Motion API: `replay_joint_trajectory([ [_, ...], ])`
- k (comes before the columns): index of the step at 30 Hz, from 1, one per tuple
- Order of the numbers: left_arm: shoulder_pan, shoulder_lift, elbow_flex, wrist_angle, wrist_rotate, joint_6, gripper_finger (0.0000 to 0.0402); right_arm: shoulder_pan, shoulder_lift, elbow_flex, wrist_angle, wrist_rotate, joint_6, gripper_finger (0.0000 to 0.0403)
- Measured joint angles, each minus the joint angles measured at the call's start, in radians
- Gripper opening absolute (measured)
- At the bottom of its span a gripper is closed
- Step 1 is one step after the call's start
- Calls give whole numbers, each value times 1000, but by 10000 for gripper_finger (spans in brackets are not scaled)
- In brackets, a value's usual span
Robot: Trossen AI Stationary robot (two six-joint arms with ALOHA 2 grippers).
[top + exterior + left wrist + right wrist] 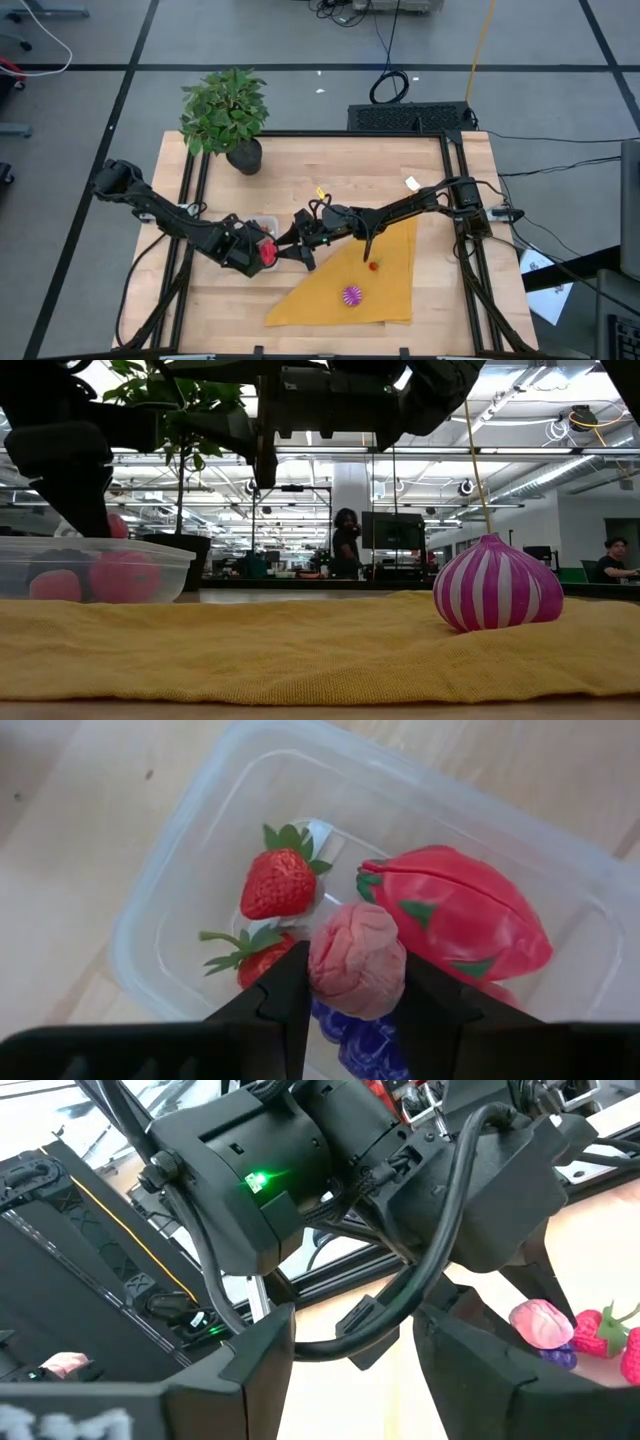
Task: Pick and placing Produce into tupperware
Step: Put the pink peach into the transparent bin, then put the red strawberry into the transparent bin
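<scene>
Produce: a lumpy pale-pink piece (357, 960) pinched in the left tool (352, 995) over the clear tupperware (180, 870).

Premises: an open-plan robotics lab or industrial workspace. A wooden bench (330, 170) in a black metal frame (455, 190) stands on grey floor marked with dark tape lines (300, 68); loose cables (388, 88) trail across it. Beyond the bench, exposed ceiling ducting (560, 430) with strip lighting, monitors (390, 530), and people (345, 545) at workstations.
</scene>
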Motion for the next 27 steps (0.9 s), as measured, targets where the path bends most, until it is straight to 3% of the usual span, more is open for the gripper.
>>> replay_joint_trajectory([
  [16, 0, 0, 0, 6, 34, 2, 125, 0, 0, 0, 0, -20, 2, 197],
  [27, 0, -1, 0, 6, 31, 21, 235, 0, 0, 0, 0, -22, -19, 197],
])
